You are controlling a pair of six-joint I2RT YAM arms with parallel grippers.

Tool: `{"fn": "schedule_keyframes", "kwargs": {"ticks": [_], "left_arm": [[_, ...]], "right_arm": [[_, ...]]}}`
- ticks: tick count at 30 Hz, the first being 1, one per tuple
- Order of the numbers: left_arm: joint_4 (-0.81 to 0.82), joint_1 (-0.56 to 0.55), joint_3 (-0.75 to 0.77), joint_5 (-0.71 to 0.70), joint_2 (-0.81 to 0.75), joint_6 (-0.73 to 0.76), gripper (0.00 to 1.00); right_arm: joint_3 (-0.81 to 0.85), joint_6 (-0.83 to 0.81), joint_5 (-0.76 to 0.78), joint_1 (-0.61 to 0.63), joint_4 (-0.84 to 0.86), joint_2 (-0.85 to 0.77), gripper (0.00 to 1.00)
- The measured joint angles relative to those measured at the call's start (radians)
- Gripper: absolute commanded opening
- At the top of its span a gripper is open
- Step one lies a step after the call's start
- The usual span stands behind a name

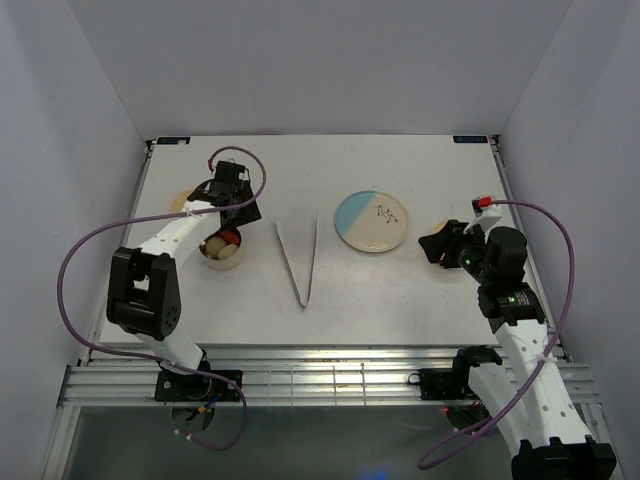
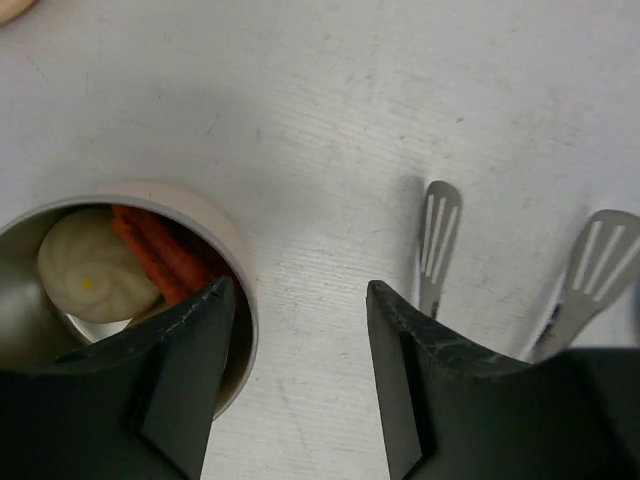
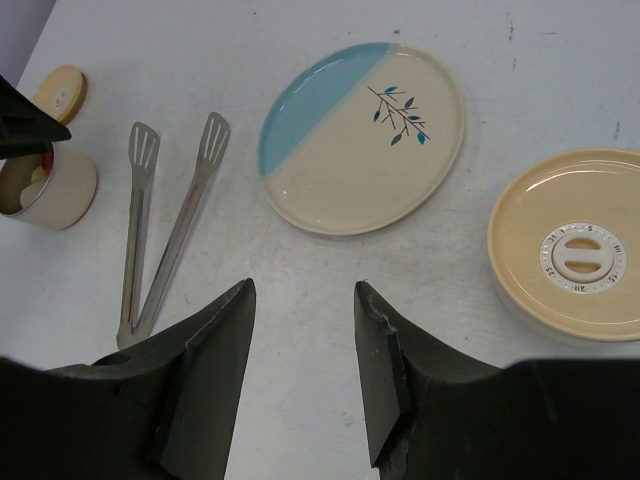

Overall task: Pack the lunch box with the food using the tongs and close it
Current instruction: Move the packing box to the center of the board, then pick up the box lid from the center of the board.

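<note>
**Tongs lie loose on the table, food sits in the lunch box**

The tongs [image 1: 303, 295] lie flat on the table [image 1: 420, 290], roughly in the middle, between the lunch box and the plate. Their two arms are spread in a narrow V, with the joined end toward the robot's bases and the slotted tips pointing away. Nothing is clamped between them, and neither gripper touches them.

The lunch box [image 1: 222, 265], a round cream tub with a metal inside, stands left of the tongs with its top open. Inside it I can see a pale dumpling [image 2: 95, 272] with an orange-red piece [image 2: 150, 250] lying against it. The rest of the inside is hidden behind a finger of the left gripper.

The left gripper [image 2: 298, 292] hangs over the table, jaws apart, with only bare tabletop between them. In its own camera one finger overlaps the tub's rim and the other sits in front of the tongs' tips. I cannot tell whether either one touches.

The right gripper [image 3: 302, 290] is off on the right side, well apart from the tongs. Its jaws are also parted and hold nothing. Ahead of it lies the blue-and-cream plate [image 3: 350, 170] with a twig pattern. Just to the right of the plate is a round yellow lid [image 3: 520, 240] with a white vent at its centre. A small tan disc [image 3: 60, 92] lies on the table beyond the lunch box.
</note>
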Motion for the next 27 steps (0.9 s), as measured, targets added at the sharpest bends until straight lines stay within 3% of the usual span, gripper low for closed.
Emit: {"fn": "schedule_keyframes", "kwargs": {"ticks": [6, 9, 12, 16, 19, 22, 27], "left_arm": [[-0.037, 0.006, 0.161, 0.063, -0.038, 0.010, 0.67], [-0.036, 0.043, 0.258, 0.159, -0.070, -0.011, 0.64], [-0.003, 0.158, 0.306, 0.301, -0.108, -0.061, 0.61], [0.026, 0.362, 0.334, 0.385, -0.108, -0.114, 0.55], [0.071, 0.500, 0.269, 0.430, -0.090, -0.164, 0.53], [0.145, 0.610, 0.100, 0.484, -0.089, -0.214, 0.53], [0.201, 0.686, -0.086, 0.507, -0.086, -0.264, 0.54]], "right_arm": [[0.000, 0.000, 0.003, 0.000, 0.000, -0.006, 0.50], [-0.001, 0.000, 0.002, 0.000, 0.000, -0.010, 0.50], [-0.001, 0.000, 0.002, 0.000, 0.000, -0.015, 0.50], [-0.011, 0.000, 0.002, 0.000, 0.004, -0.032, 0.51], [-0.016, 0.001, -0.006, 0.002, 0.009, -0.037, 0.51], [-0.017, 0.001, -0.014, 0.003, 0.014, -0.037, 0.51], [-0.017, 0.002, -0.023, 0.005, 0.017, -0.036, 0.51]]}}
